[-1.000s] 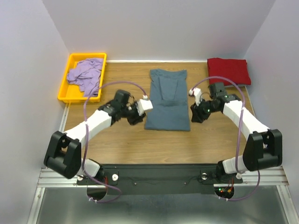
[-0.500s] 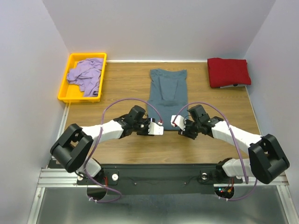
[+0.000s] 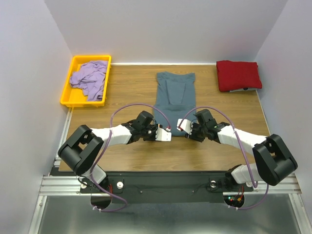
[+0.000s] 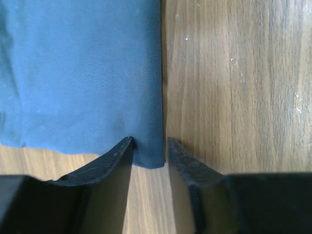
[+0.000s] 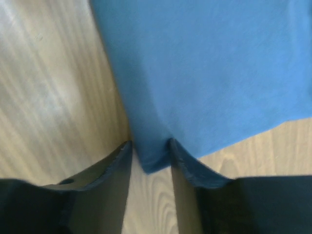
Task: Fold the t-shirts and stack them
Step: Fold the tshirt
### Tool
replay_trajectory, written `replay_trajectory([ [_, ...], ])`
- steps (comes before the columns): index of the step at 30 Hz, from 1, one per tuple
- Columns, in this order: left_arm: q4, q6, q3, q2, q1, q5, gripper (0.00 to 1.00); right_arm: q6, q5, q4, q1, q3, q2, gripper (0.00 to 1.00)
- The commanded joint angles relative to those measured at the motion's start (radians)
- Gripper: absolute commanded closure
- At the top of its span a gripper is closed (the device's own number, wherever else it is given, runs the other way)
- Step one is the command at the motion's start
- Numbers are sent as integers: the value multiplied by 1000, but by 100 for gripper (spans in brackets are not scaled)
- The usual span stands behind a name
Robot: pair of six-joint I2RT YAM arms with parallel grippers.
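Note:
The slate blue-grey t-shirt (image 3: 175, 92) lies flat in the middle of the table, folded into a long strip. My left gripper (image 3: 165, 136) is at its near left corner and my right gripper (image 3: 183, 130) is at its near right corner. In the left wrist view the gripper (image 4: 149, 141) is open a little, with the corner of the shirt (image 4: 78, 73) between its fingers. In the right wrist view the gripper (image 5: 149, 144) is likewise open, straddling a corner of the shirt (image 5: 209, 68). The dark red t-shirt (image 3: 238, 74) lies folded at the far right. The lavender t-shirt (image 3: 89, 78) lies crumpled in the tray.
A yellow plastic tray (image 3: 66, 92) stands at the far left of the wooden table (image 3: 122, 92). White walls close in the left, far and right sides. The arm bases and a metal rail run along the near edge.
Both arms have swung in from the shirt's sides to its near hem corners. In the last half second they barely shifted.

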Motion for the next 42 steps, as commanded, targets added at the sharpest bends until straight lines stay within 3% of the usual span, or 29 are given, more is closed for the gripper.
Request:
replay_trajectory([
  [1,-32,-11,48,43,-1,-3,66,-24,34,46,8,-25,64,64],
  [3,-55,-12,64,60,-1,-6,78,-22,42,46,8,-21,71,72],
  [4,-68,-12,64,60,-1,-6,82,-16,48,46,8,-18,71,83],
  [7,-97,-22,70,28,-1,1,97,11,54,29,6,7,58,99],
  [17,-445,-86,191,-167,-6,170,100,38,-66,-341,10,156,-157,99],
  [21,-577,-26,183,-256,-34,281,100,22,-148,-540,11,192,-237,99],
  [30,-689,-124,169,-480,-132,478,100,-7,-267,-873,28,367,-363,99],
  [33,-736,-118,211,-473,-89,486,100,16,-247,-869,28,447,-328,99],
  [37,-812,-25,303,-390,61,572,100,-21,-161,-794,28,525,-200,100],
  [38,-830,-5,326,-328,134,586,100,-28,-156,-778,26,539,-176,99],
  [42,-849,38,424,-149,244,597,100,-80,-184,-700,-13,581,-18,99],
])
